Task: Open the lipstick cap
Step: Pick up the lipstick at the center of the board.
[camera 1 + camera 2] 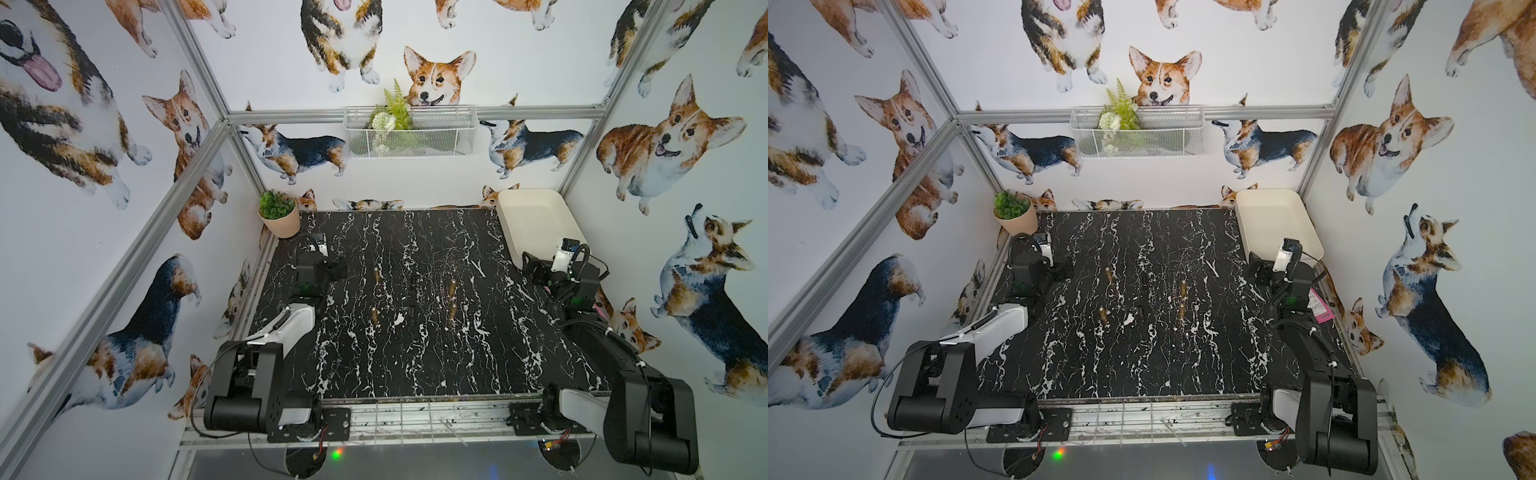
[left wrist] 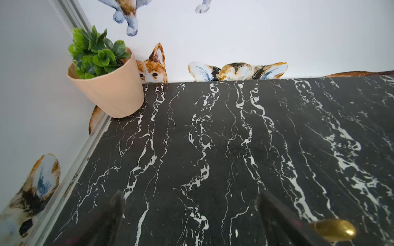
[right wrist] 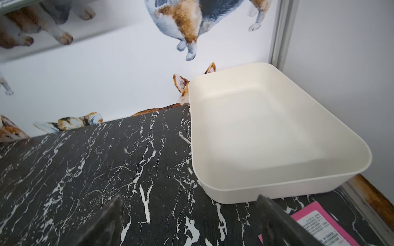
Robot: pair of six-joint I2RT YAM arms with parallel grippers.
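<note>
Four gold lipsticks (image 1: 374, 316) are sitting in a loose square around the middle of the black marble table (image 1: 415, 365), apart from one another. We are not making out whether they are standing or lying.

We are holding our left gripper (image 1: 337, 269) above the table's far left part, jaws spread wide and carrying nothing. In its wrist view one lipstick (image 2: 334, 230) is showing just beside a dark finger (image 2: 277, 215), outside the gap between the two.

We are holding our right gripper (image 1: 530, 266) near the table's right edge, also spread wide and empty. Its fingers (image 3: 112, 215) are pointing toward the cream tray (image 3: 191, 132) in the far right corner.

A pink leaflet (image 3: 317, 221) is lying on the table near that tray, and a potted plant (image 1: 279, 216) is standing in the far left corner.
</note>
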